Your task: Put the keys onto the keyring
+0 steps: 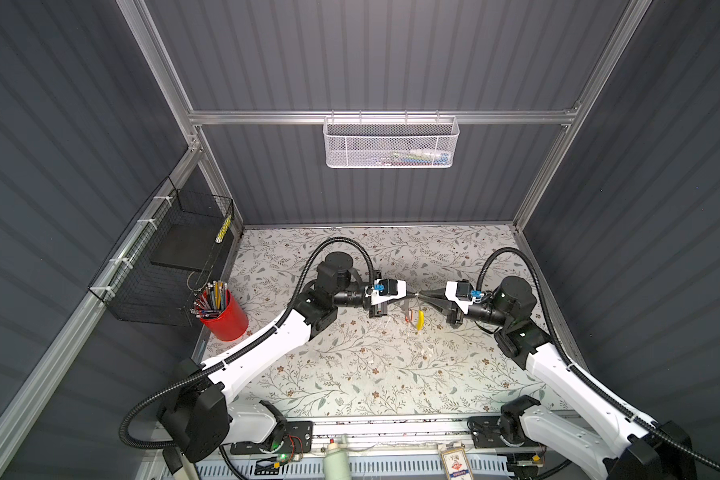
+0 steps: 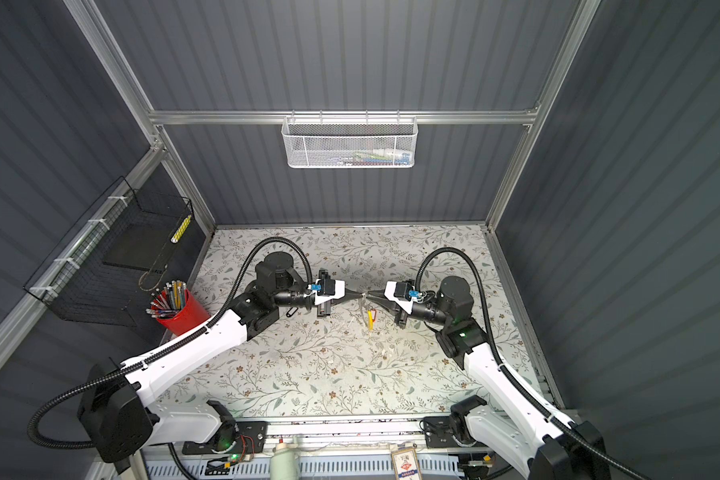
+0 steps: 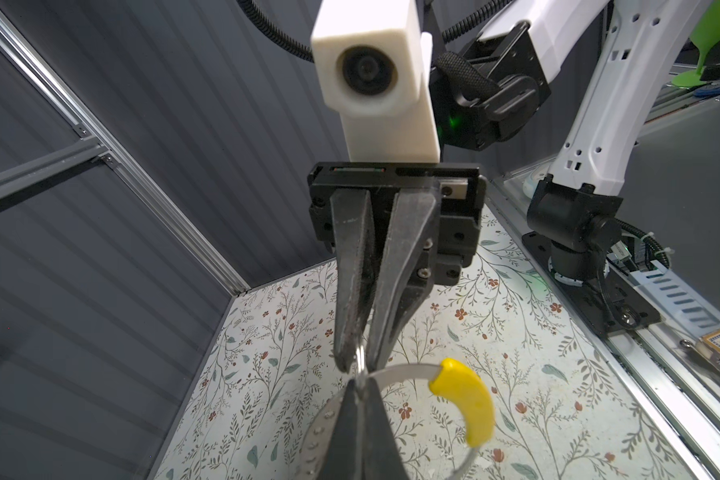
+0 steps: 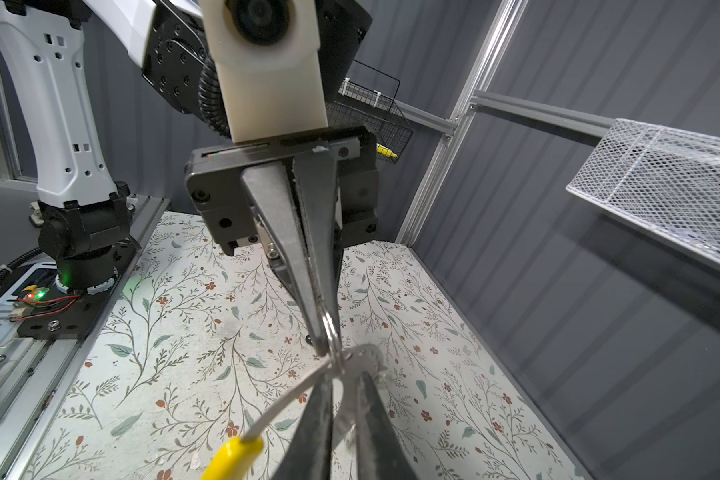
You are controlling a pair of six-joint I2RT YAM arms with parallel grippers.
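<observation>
Both grippers meet tip to tip in the air above the middle of the table. My left gripper [image 1: 415, 294] [image 3: 360, 384] is shut on the keyring [image 3: 404, 370], a thin grey studded hoop. The hoop's yellow segment [image 3: 466, 403] [image 1: 420, 320] hangs below the tips. My right gripper [image 1: 421, 296] [image 4: 345, 376] has its jaws a narrow slit apart, closed on a key's small silvery ring [image 3: 360, 357] right at the left gripper's tips. A red key tag [image 1: 408, 316] [image 2: 374, 313] dangles beside the yellow segment. The key blades are not clear in any view.
A red cup of pens [image 1: 224, 318] stands at the table's left edge below a black wire basket [image 1: 163, 266]. A white mesh basket [image 1: 389, 143] hangs on the back wall. A small box [image 1: 454, 461] lies at the front rail.
</observation>
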